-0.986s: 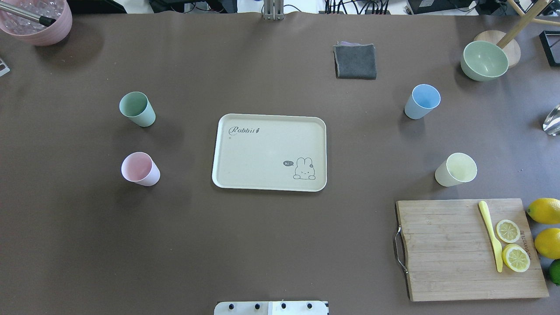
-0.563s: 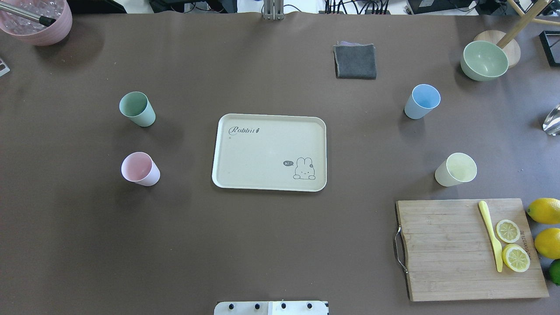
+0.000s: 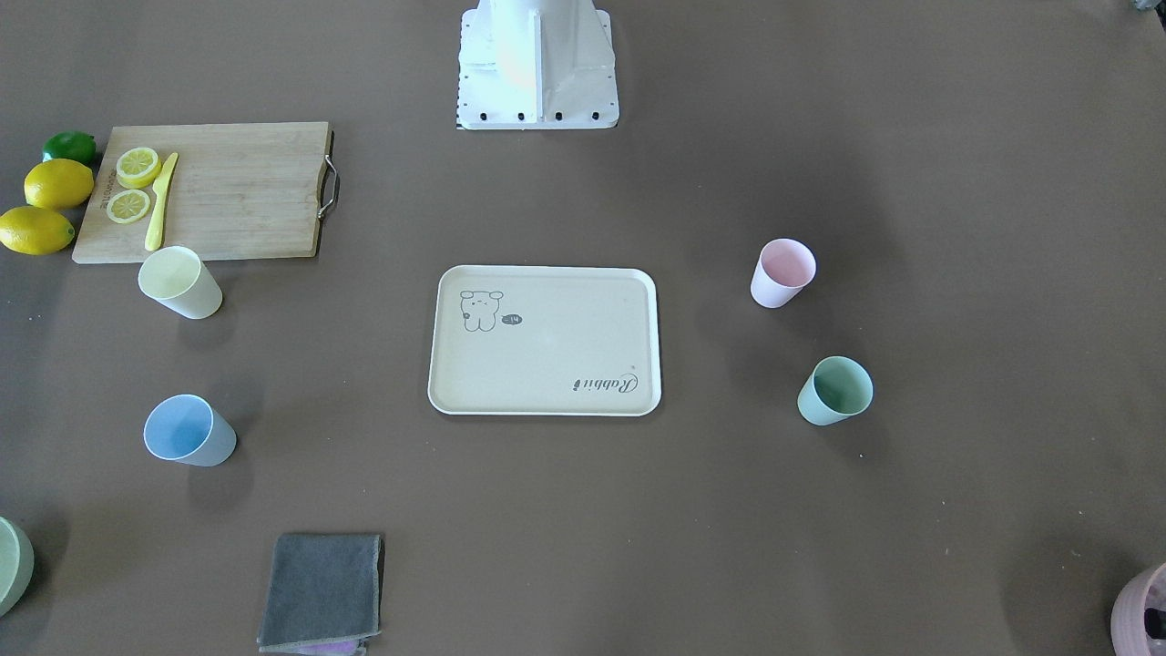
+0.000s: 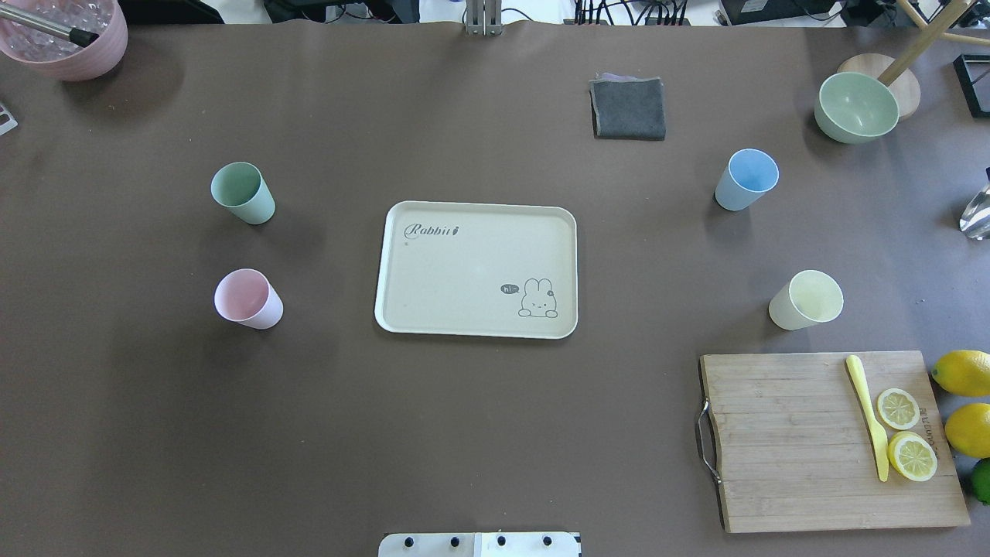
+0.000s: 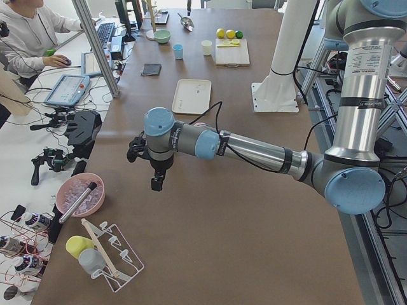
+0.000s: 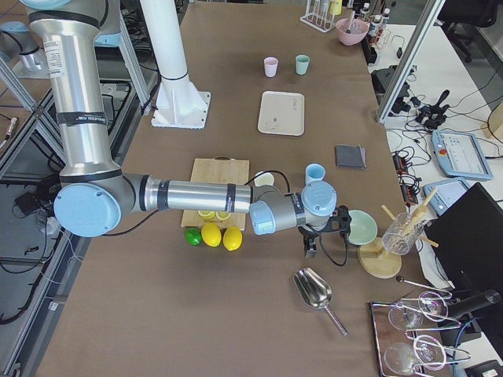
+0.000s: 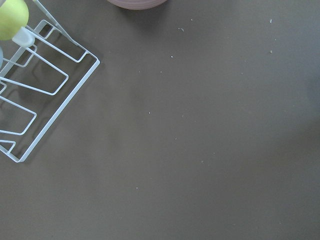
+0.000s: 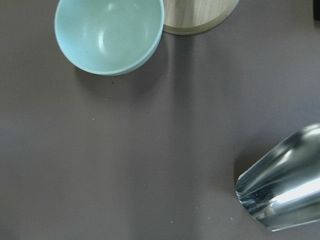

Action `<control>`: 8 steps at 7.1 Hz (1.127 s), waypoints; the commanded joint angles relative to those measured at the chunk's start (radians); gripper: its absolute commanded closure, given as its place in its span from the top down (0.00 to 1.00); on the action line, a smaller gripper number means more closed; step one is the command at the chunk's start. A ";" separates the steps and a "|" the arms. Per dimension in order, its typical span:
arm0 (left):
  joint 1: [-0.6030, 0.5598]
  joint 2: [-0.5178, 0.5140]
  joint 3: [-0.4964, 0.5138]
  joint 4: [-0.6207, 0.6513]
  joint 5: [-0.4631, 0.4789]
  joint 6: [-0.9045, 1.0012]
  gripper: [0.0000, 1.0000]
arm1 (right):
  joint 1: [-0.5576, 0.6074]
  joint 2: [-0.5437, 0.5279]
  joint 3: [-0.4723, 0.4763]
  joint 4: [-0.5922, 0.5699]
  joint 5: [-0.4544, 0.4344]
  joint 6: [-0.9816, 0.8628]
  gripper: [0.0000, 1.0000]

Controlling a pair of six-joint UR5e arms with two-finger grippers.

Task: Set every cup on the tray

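The cream tray [image 4: 476, 269] lies empty at the table's middle. The mint green cup [image 4: 243, 193] and the pink cup [image 4: 247, 299] stand upright on the table to its left. The light blue cup [image 4: 745, 179] and the pale yellow cup [image 4: 806, 299] stand upright to its right. My left gripper [image 5: 156, 183] hangs over the table's far left end, far from the cups; I cannot tell if it is open or shut. My right gripper [image 6: 310, 250] hangs over the far right end; I cannot tell its state either. Neither gripper shows in the overhead view.
A wooden cutting board [image 4: 831, 441] with lemon slices and a yellow knife lies front right, with lemons [image 4: 961, 372] beside it. A pale green bowl [image 4: 856, 107], a grey cloth [image 4: 628, 107], a mauve pot [image 4: 66, 35], a metal scoop [image 6: 314, 292] and a wire rack [image 5: 111, 257] stand around the edges.
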 commanded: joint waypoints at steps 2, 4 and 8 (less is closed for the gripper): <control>0.051 0.002 -0.034 -0.019 -0.072 -0.069 0.97 | -0.150 -0.004 0.175 0.001 -0.045 0.226 1.00; 0.128 -0.006 -0.036 -0.093 -0.059 -0.178 0.98 | -0.241 -0.013 0.241 0.000 -0.120 0.253 1.00; 0.254 -0.006 -0.112 -0.134 0.020 -0.436 0.97 | -0.405 -0.070 0.329 0.000 -0.166 0.254 0.90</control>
